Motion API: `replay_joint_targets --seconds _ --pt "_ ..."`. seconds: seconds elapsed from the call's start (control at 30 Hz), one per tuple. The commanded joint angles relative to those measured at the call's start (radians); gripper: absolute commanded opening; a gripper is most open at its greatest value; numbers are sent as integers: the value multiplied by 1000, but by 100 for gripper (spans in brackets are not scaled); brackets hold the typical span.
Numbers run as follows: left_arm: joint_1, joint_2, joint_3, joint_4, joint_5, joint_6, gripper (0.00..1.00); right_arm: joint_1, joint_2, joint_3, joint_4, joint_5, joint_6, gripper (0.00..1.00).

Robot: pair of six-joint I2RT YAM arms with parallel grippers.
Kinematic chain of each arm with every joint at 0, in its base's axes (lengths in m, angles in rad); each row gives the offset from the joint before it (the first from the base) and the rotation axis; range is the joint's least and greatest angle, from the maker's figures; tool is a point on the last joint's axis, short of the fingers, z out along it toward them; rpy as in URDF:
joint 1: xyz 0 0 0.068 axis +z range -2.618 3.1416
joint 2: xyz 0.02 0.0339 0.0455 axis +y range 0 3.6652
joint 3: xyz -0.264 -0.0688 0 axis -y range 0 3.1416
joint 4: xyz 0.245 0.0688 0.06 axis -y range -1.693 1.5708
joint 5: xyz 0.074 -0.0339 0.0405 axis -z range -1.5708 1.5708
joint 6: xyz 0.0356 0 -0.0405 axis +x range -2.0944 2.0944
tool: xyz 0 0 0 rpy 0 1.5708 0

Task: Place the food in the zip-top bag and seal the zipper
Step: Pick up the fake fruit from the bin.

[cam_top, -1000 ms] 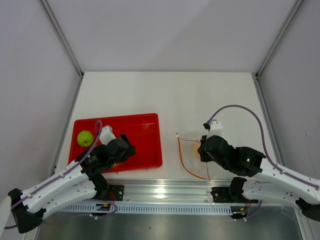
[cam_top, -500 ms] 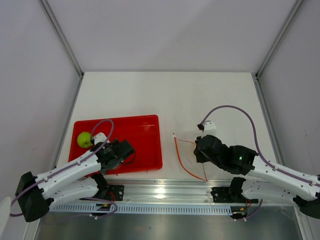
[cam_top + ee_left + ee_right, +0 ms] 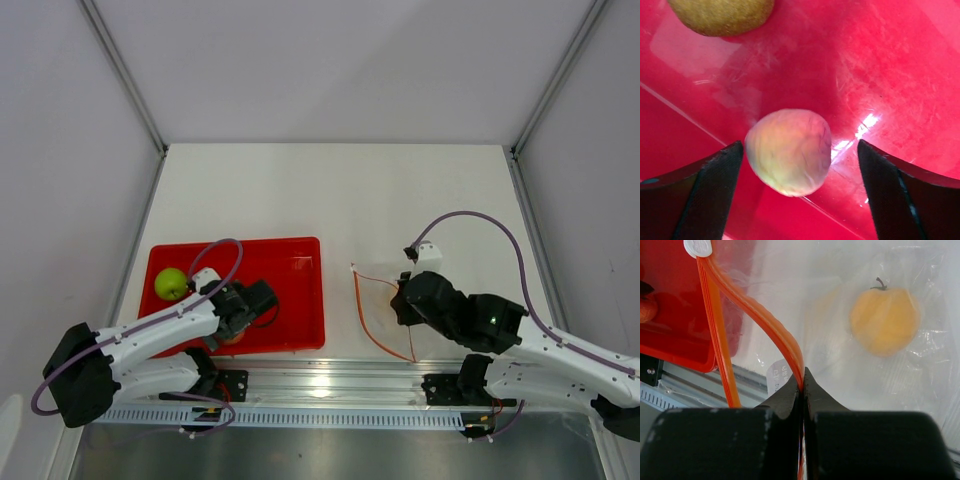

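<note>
Pink-orange peach (image 3: 788, 151) between spread left jaws | right jaws pinching zipper (image 3: 765, 335) | yellow fruit (image 3: 884, 320) bagged beyond them

**Reds, oranges and 1 green**

The tray (image 3: 300, 260) is glossy red, streaked with white glare. The peach (image 3: 788, 151) fades from pink to pale yellow, the brown fruit (image 3: 720, 15) is olive-brown and finely speckled, and the apple (image 3: 171, 283) is bright green. The zip-top bag (image 3: 830, 300) is clear (its creases show as faint white lines), edged by the orange-red zipper (image 3: 775, 327) with a white slider (image 3: 697, 247). The yellow-orange fruit (image 3: 884, 321) has a dark stem. The left gripper (image 3: 799, 165) and right gripper (image 3: 802, 377) are black, the arms (image 3: 150, 335) white, the cables (image 3: 480, 215) purple, the table (image 3: 330, 190) white.
</note>
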Motion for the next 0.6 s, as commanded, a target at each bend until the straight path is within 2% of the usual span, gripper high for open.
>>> replay_joint_targets --seconds 0.0,0.2,0.3,0.33,0.43,0.57 --pt "10 -9 -11 32 20 -21 94 5 -4 -5 -5 30 13 0" --pt "10 -57 -18 55 11 0 74 5 -4 -11 1 27 17 0" --pt "10 -93 -25 79 1 34 58 5 -6 -20 7 29 17 0" --pt "10 -101 -17 81 -2 43 44 5 -6 -21 12 29 16 0" --pt "10 -139 6 88 -14 94 23 3 10 -14 29 30 -6 0" --pt "8 -210 32 107 -8 208 12 2 65 27 48 17 -36 0"
